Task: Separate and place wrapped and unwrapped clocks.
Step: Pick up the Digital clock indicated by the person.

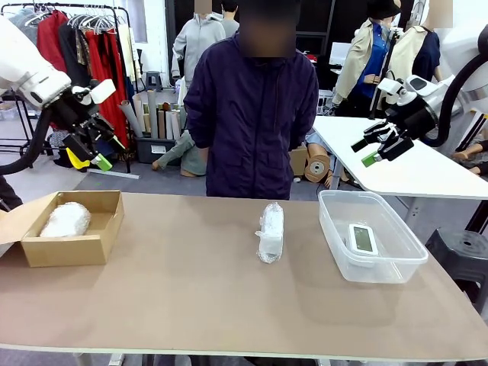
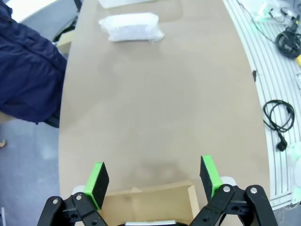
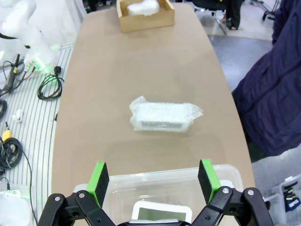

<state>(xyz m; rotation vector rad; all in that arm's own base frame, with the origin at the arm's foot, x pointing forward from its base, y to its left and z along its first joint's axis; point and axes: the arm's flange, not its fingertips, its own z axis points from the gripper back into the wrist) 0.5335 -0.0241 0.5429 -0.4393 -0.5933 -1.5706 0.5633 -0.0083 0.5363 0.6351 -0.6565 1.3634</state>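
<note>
One wrapped clock (image 1: pixel 271 232) (image 3: pixel 163 116) (image 2: pixel 130 27), a whitish plastic bundle, lies on the table's middle. A second wrapped clock (image 1: pixel 65 219) (image 3: pixel 142 7) rests inside the brown cardboard box (image 1: pixel 103 223) (image 3: pixel 123 21) at the left. The bare white clock (image 1: pixel 361 239) (image 3: pixel 160 212) lies in the clear plastic tub (image 1: pixel 335 229) (image 3: pixel 155 181) on the right. My left gripper (image 1: pixel 97 145) (image 2: pixel 153 181) hangs open high above the box. My right gripper (image 1: pixel 381 145) (image 3: pixel 153 181) hangs open high above the tub. Neither holds anything.
A person in a dark blue jacket (image 1: pixel 252 107) stands at the far edge of the table, hands out of sight. A second white table (image 1: pixel 412 164) stands behind on the right. Cables (image 2: pixel 277 117) lie on the ribbed metal platform beside the table.
</note>
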